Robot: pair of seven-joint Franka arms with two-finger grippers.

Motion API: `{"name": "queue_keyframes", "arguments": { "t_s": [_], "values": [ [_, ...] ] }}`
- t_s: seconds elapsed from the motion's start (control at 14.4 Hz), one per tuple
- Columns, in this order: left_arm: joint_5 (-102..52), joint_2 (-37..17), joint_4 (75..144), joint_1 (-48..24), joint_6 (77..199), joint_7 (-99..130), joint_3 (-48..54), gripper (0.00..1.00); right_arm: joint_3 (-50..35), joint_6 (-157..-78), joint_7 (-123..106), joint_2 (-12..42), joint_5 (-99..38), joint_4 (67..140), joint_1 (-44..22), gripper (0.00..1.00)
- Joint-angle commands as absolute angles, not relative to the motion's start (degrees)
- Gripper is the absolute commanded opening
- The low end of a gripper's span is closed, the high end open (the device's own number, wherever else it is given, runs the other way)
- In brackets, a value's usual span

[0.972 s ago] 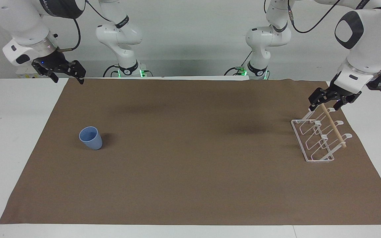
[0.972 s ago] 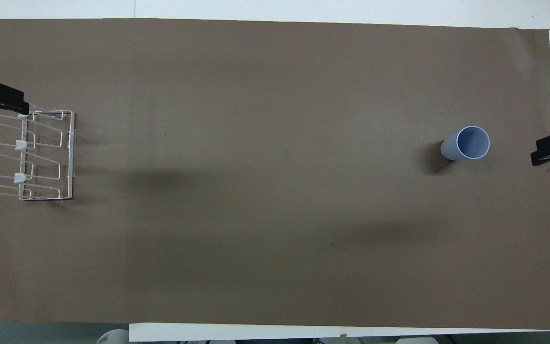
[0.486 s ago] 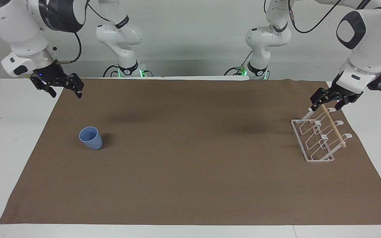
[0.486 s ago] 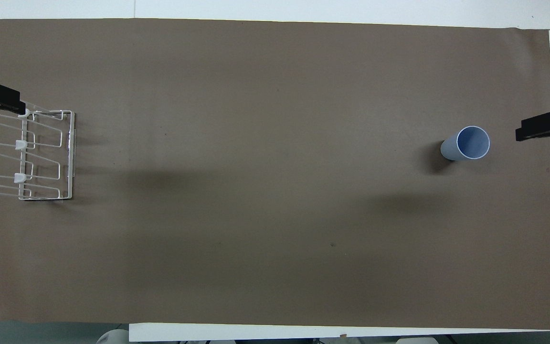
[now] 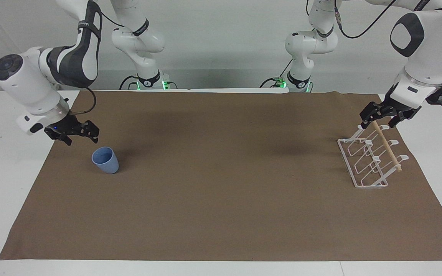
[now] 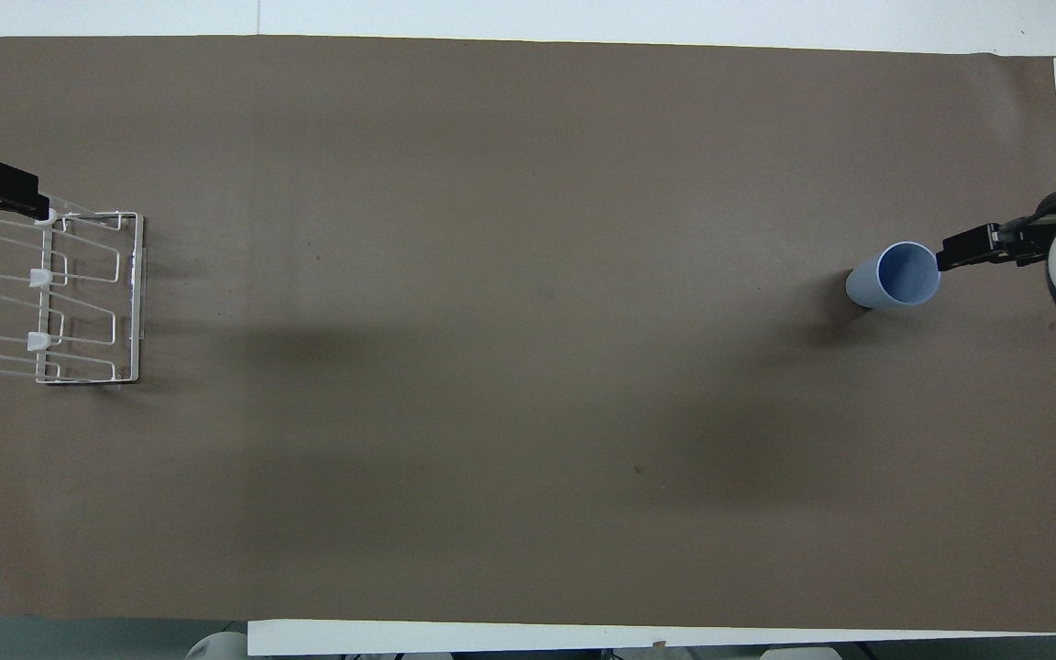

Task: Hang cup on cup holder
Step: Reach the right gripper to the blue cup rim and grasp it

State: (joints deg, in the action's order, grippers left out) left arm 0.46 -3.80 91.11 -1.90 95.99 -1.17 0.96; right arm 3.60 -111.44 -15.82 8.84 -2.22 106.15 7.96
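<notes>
Small light-blue plastic cup (image 5: 105,160) stands upright on brown-covered table (image 5: 221,214) at right arm's end; right pincer (image 5: 81,137), fingers spread, hangs just beside it w/o touching. Left pincer (image 5: 383,116), spread, hangs above the wooden dowel end of white wire cup holder (image 5: 370,161) at left arm's end.

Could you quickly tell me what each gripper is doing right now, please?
Left gripper: open, fingers above the cup holder's dowel end.
Right gripper: open, holding nothing, beside the cup.
</notes>
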Motion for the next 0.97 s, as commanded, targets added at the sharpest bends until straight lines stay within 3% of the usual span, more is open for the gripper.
{"name": "queue_keyframes", "arguments": {
  "t_s": [0.0, 0.28, 0.56, 0.76, 0.9],
  "values": [
    [0.26, -2.11, 92.99, -1.93, 96.15, -1.05, 0.79, 1.0, 3.34, -114.86, -18.45, 9.58, -3.6, 109.23, 8.96, 0.96],
    [0.26, -2.11, 92.99, -1.93, 96.15, -1.05, 0.79, 1.0, 3.34, -121.27, -19.07, 11.5, -3.6, 112.93, 8.79, 0.87],
    [0.26, -2.11, 92.99, -1.93, 96.15, -1.05, 0.7, 1.0, 3.34, -121.9, -18.98, 12.83, -3.6, 112.94, 8.44, 0.67],
    [0.26, -2.11, 92.99, -1.93, 96.15, -1.05, 0.79, 1.0, 3.25, -121.99, -19.07, 13.62, -3.6, 112.85, 8.26, 0.4],
    [0.26, -2.11, 92.99, -1.93, 96.15, -1.05, 0.7, 1.0, 2.99, -121.91, -18.99, 14.33, -3.52, 112.41, 8.26, 0.07]
  ]
}}
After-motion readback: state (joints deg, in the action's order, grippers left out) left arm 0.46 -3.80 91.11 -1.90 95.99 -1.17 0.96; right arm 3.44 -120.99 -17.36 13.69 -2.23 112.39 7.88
